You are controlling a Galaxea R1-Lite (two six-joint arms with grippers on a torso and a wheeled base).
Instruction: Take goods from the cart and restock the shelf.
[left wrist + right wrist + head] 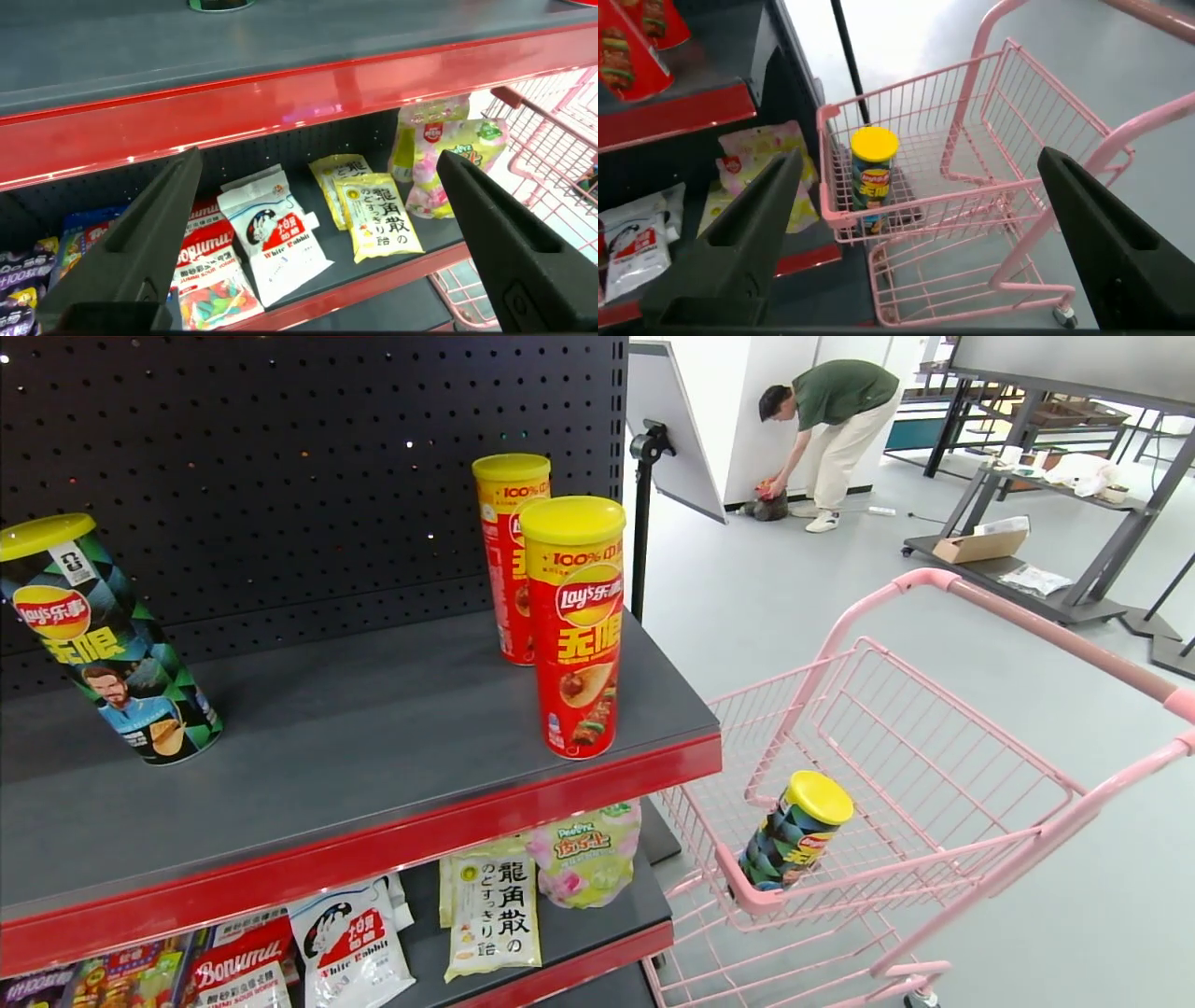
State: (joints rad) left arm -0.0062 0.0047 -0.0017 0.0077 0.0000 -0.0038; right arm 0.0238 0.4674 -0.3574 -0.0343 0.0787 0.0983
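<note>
A dark green chips can with a yellow lid [794, 840] [873, 177] leans in the front corner of the pink cart [1027, 623] [952, 203], to the right of the shelf. On the grey top shelf board [373, 709] stand two red chips cans [577, 625] near the right end and one dark green can [107, 644] at the left. My right gripper [920, 157] is open short of the cart, with the can ahead of its fingers. My left gripper [318, 157] is open in front of the lower shelf, holding nothing.
The lower shelf holds several snack bags [490, 915] [374, 215] under the red shelf edge [280, 103]. A black pole stand [639, 523] rises behind the shelf's right end. Open grey floor lies around the cart; metal racks stand far right.
</note>
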